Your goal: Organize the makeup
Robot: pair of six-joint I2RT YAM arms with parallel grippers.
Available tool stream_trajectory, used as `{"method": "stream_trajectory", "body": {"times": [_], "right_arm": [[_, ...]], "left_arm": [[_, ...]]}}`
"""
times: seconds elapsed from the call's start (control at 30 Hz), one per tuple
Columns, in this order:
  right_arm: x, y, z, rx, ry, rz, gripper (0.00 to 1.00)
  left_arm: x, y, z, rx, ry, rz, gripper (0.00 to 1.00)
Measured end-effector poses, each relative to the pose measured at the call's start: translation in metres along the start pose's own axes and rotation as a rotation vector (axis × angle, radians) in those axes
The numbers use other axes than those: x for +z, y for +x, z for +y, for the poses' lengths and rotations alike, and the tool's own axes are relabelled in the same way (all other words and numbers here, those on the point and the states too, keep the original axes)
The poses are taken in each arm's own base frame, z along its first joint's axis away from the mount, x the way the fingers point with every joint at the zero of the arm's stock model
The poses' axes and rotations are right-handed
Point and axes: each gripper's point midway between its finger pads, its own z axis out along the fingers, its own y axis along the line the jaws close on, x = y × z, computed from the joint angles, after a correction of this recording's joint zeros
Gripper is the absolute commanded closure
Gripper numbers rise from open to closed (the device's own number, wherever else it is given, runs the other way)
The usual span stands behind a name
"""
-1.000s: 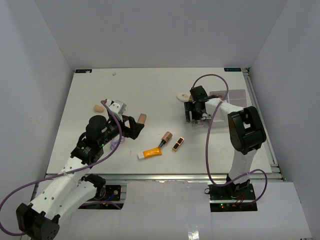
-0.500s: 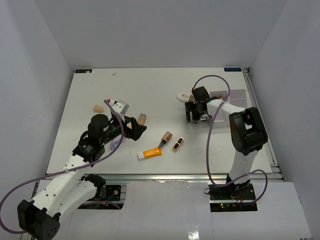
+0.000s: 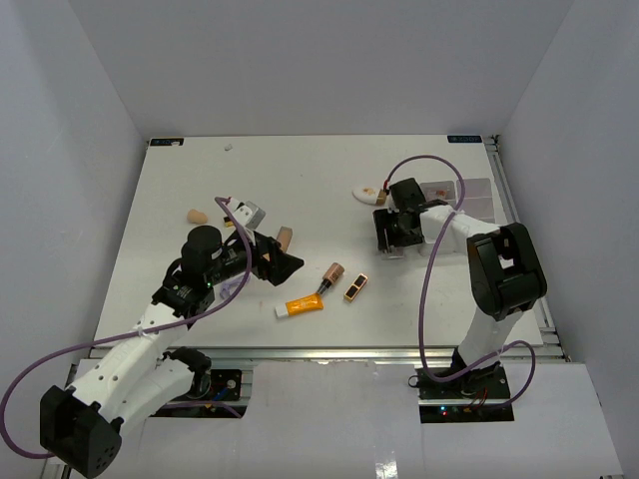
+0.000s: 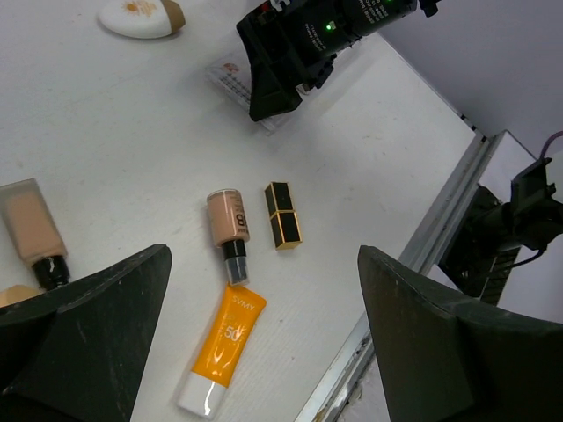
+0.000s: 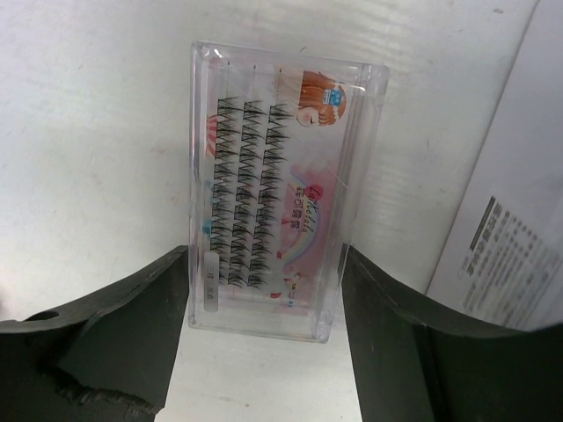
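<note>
The orange tube with white cap (image 3: 304, 305) lies near the table's front, also in the left wrist view (image 4: 220, 352). The brown lipstick (image 3: 331, 273) and black-gold case (image 3: 354, 287) lie just right of it. My left gripper (image 3: 282, 262) is open and empty, up-left of the tube, which sits between its fingers in its wrist view (image 4: 264, 257). My right gripper (image 3: 391, 238) is low on the table, its fingers against both long sides of a clear pink-printed packet (image 5: 273, 229). The white oval compact (image 3: 369, 192) lies behind it. The beige sponge (image 3: 196, 215) is far left.
A beige foundation bottle (image 3: 285, 238) lies by my left gripper. A purple loop (image 3: 233, 287) shows under the left arm. The pale tray (image 3: 477, 192) with more packets sits at the back right, its edge beside the packet (image 5: 519, 220). The table's metal front rail (image 4: 422, 255) is close.
My left gripper has moved right and nearer, toward the orange tube. My right gripper has shifted slightly right and toward the front over the packet.
</note>
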Motion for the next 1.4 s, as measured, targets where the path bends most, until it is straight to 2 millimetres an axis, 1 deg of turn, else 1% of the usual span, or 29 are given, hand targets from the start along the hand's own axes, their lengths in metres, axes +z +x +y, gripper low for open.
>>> {"method": "stream_trajectory", "body": {"times": [0.03,0.07,0.13,0.23,0.3,0.43,0.5,0.57,0.63,0.73,0.87,0.97,1.07,1.2,1.3,1.33,1.4], "right_arm": [[-0.004,0.001,0.001,-0.009,-0.011,-0.003,0.71],[-0.009,0.001,0.003,-0.018,-0.026,-0.008,0.71],[-0.02,-0.002,0.008,-0.043,-0.058,-0.035,0.74],[-0.042,-0.011,0.019,-0.1,-0.129,-0.097,0.8],[-0.06,-0.013,0.027,-0.171,-0.188,-0.147,0.83],[-0.104,-0.012,0.044,-0.331,-0.307,-0.273,0.84],[-0.12,-0.012,0.05,-0.394,-0.348,-0.325,0.85],[-0.132,-0.011,0.056,-0.462,-0.38,-0.377,0.85],[-0.138,-0.004,0.059,-0.513,-0.405,-0.397,0.85],[-0.139,0.006,0.062,-0.557,-0.428,-0.402,0.86],[-0.139,0.013,0.063,-0.58,-0.443,-0.407,0.85],[-0.145,0.013,0.063,-0.588,-0.444,-0.429,0.85],[-0.151,0.009,0.064,-0.594,-0.443,-0.458,0.85],[-0.155,0.006,0.066,-0.593,-0.448,-0.477,0.85],[-0.156,0.006,0.067,-0.585,-0.454,-0.478,0.85],[-0.156,0.006,0.068,-0.581,-0.457,-0.478,0.85],[-0.157,0.006,0.069,-0.578,-0.463,-0.478,0.85]], "left_arm": [[0.002,0.001,-0.002,-0.015,0.017,0.001,0.02],[0.005,0.002,-0.005,-0.035,0.037,0.003,0.02],[0.011,0.005,-0.008,-0.08,0.071,0.011,0.03],[0.022,0.013,-0.012,-0.165,0.119,0.028,0.06],[0.031,0.019,-0.014,-0.243,0.15,0.036,0.07],[0.051,0.028,-0.015,-0.375,0.185,0.061,0.06],[0.06,0.032,-0.019,-0.41,0.2,0.073,0.06],[0.069,0.032,-0.027,-0.427,0.219,0.082,0.06],[0.08,0.027,-0.036,-0.429,0.241,0.08,0.06],[0.1,0.014,-0.05,-0.419,0.278,0.064,0.06],[0.122,0.007,-0.06,-0.42,0.285,0.047,0.09],[0.136,0.008,-0.062,-0.433,0.264,0.036,0.11],[0.147,0.017,-0.059,-0.451,0.231,0.044,0.14],[0.156,0.023,-0.056,-0.461,0.197,0.046,0.19],[0.161,0.022,-0.056,-0.462,0.185,0.036,0.24],[0.163,0.02,-0.055,-0.462,0.182,0.031,0.25],[0.167,0.016,-0.056,-0.462,0.181,0.022,0.35]]}}
